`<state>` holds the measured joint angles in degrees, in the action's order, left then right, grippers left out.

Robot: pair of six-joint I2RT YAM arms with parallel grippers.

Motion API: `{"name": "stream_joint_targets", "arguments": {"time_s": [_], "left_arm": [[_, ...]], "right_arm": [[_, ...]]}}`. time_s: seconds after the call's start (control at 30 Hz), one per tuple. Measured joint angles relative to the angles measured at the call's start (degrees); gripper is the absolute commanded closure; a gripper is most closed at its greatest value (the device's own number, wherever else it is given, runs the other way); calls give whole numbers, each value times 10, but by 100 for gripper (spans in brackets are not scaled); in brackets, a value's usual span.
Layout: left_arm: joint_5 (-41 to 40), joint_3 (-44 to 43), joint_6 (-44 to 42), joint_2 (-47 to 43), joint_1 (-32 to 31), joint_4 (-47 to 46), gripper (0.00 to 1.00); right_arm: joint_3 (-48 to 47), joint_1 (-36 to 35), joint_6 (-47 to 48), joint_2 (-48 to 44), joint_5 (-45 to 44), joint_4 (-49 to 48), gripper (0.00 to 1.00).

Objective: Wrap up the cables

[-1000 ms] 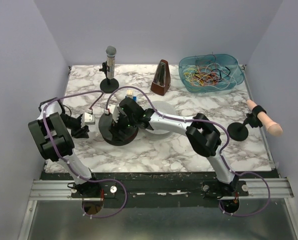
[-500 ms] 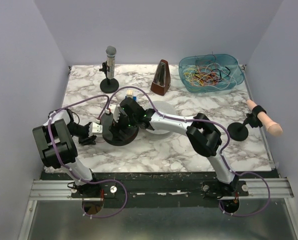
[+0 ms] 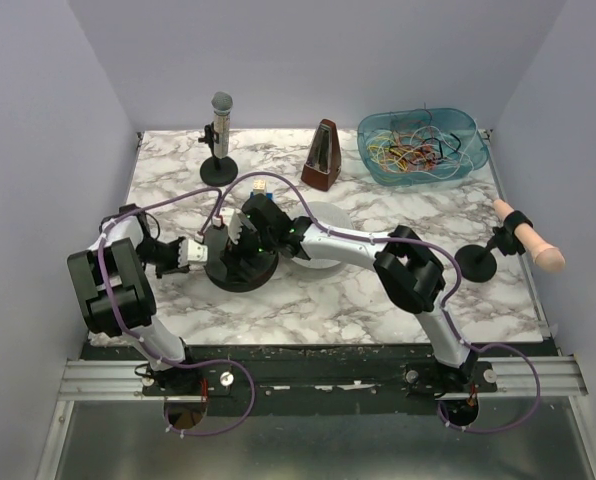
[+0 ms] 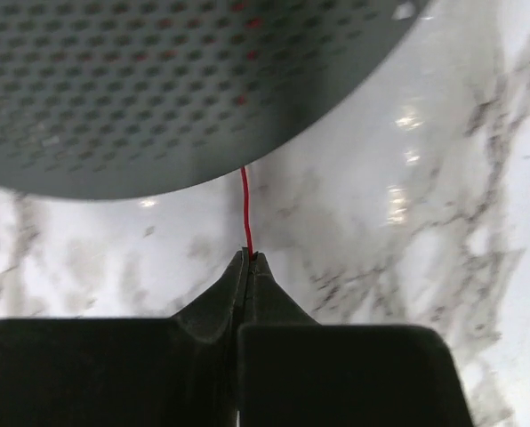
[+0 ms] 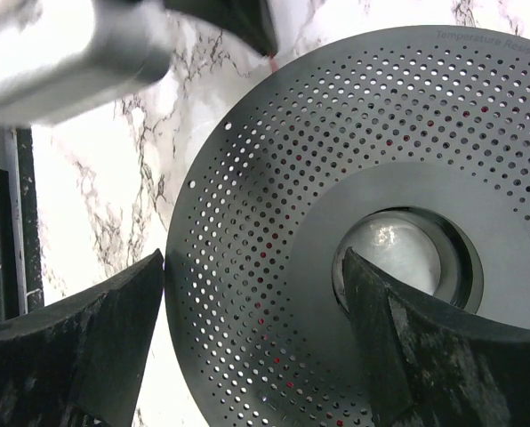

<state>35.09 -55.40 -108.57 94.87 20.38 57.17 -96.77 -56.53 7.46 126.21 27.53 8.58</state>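
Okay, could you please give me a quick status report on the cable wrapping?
Left tool shut on red cable, which runs straight under the black perforated spool. Right tool open over it. No obstruction seen.

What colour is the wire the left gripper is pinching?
The wire is red, clearest in the left wrist view.
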Motion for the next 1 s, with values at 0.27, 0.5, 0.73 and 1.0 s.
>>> {"name": "stream_joint_targets", "arguments": {"time_s": [0.27, 0.5, 0.73, 1.0], "left_arm": [[42, -72, 60, 29, -10, -68, 100], [59, -126, 127, 71, -58, -112, 100], [59, -162, 163, 91, -105, -149, 100], [59, -193, 196, 135, -137, -174, 96]], "right_arm": [[4, 3, 5, -3, 5, 3, 14], [4, 6, 24, -3, 29, 11, 16], [-7, 7, 39, -3, 44, 42, 16], [-17, 7, 50, -3, 49, 72, 13]]}}
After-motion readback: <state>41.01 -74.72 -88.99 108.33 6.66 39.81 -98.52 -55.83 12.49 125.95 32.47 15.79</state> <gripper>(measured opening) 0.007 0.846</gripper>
